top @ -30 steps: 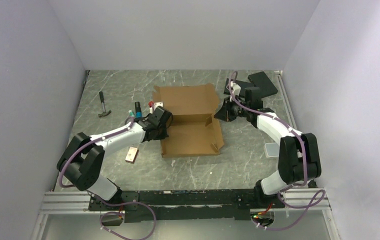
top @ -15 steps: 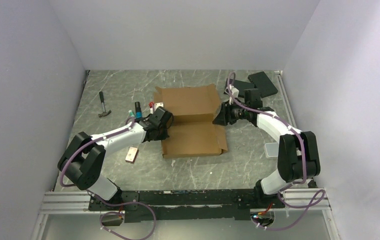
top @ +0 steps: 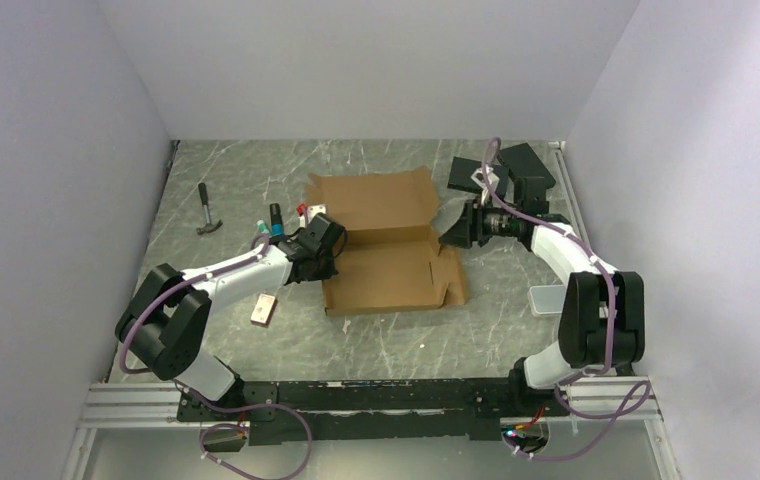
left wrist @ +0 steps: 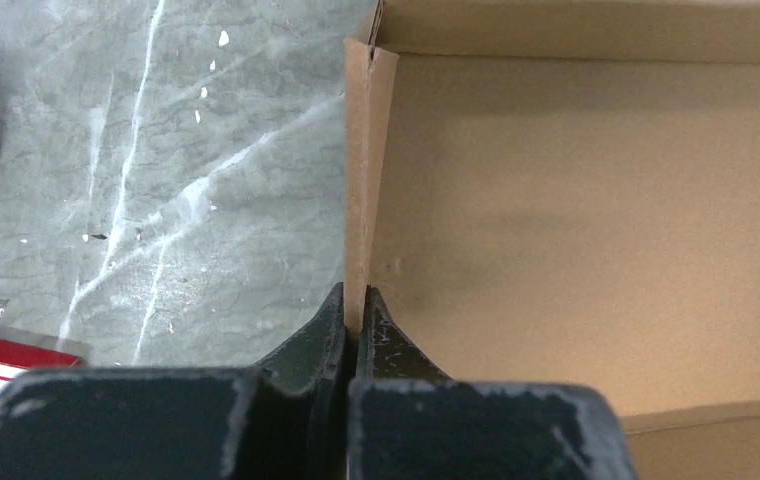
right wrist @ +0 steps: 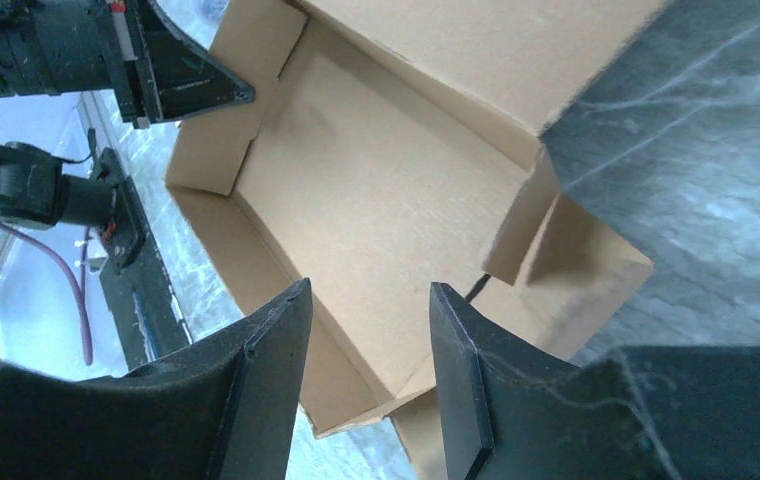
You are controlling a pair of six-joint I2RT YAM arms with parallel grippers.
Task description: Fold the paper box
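On the near edge of a marbled grey table [top: 386, 340], two white arms reach in from their bases. A small grey tray [top: 544, 300] sits beside the right arm. At mid-table lies the paper box [top: 386, 270], open-topped, its broad flap extending toward the far wall. The left gripper [left wrist: 356, 296] is clamped tight on the box's upright left wall. The right gripper [right wrist: 366, 300] hangs just off the box's right side, jaws parted and holding nothing. Farther back, a hammer [top: 206, 210] lies to the left, and black slabs [top: 526, 165] occupy the far right corner.
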